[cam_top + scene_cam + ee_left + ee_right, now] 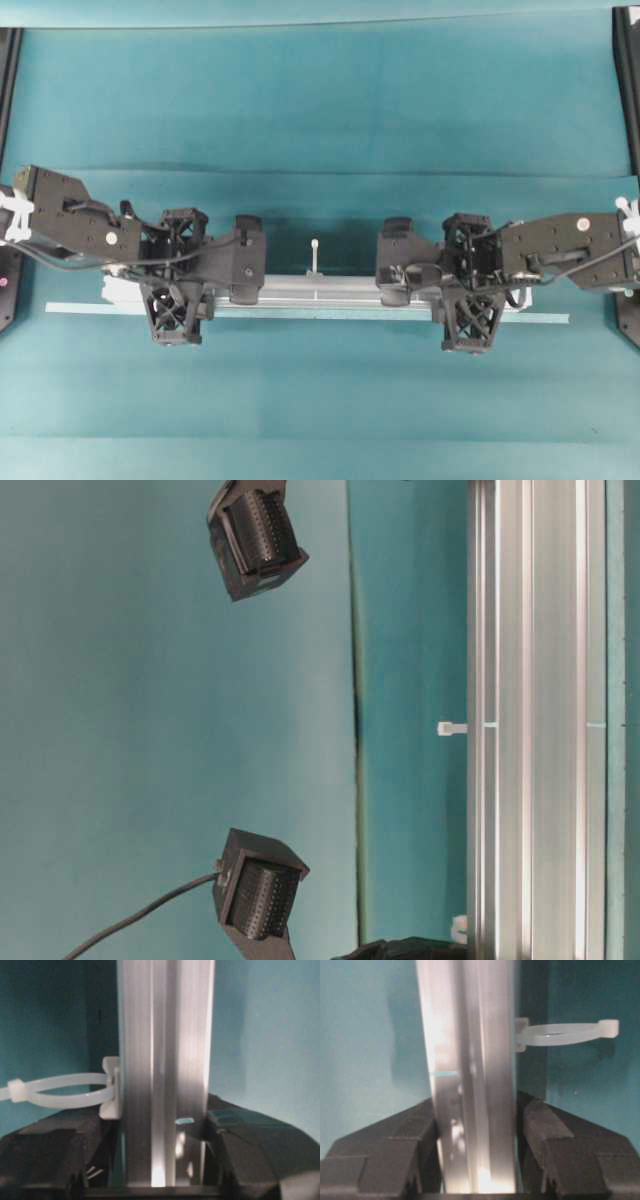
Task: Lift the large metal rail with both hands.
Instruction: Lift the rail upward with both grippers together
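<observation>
The large metal rail point(320, 292) is a long grooved silver bar lying left to right across the teal cloth; it also runs top to bottom along the right side of the table-level view point(530, 680). A white zip tie point(315, 255) sticks out from its far side. My left gripper point(176, 285) straddles the rail near its left end, and in the left wrist view point(162, 1160) both fingers are closed in against the rail point(165, 1060), just behind a zip tie loop point(60, 1091). My right gripper point(472, 285) straddles the right part; its fingers point(477, 1150) hug the rail point(470, 1035) on both sides.
A thin flat pale strip point(80, 308) lies along the rail's near side and sticks out past both ends. Black frame posts point(625, 80) stand at the table's side edges. Two black boxes point(255, 540) hang in the table-level view.
</observation>
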Motion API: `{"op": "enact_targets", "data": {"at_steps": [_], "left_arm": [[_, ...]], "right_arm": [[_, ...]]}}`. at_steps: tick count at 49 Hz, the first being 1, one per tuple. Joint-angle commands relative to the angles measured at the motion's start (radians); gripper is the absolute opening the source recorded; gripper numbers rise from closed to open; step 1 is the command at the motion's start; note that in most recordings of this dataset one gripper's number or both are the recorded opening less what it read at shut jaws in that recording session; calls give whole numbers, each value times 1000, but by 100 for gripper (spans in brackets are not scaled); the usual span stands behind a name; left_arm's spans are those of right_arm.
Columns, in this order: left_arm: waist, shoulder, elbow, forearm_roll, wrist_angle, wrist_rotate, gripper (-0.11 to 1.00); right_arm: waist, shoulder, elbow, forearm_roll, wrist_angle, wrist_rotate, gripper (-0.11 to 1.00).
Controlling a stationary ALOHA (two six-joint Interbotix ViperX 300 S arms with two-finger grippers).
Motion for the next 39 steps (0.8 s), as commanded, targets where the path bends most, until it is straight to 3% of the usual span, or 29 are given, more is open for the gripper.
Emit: {"op": "enact_targets", "data": {"at_steps": [1, 25, 39], "left_arm": [[-5, -8, -8, 5, -15, 5, 41], [0, -9, -11, 5, -12, 8, 41], [6, -54, -57, 5, 58, 11, 41]], "right_arm": [[6, 8, -8, 11, 2, 6, 40], [6, 9, -9, 17, 5, 5, 40], [-8, -44, -77, 18, 112, 2, 40]]}}
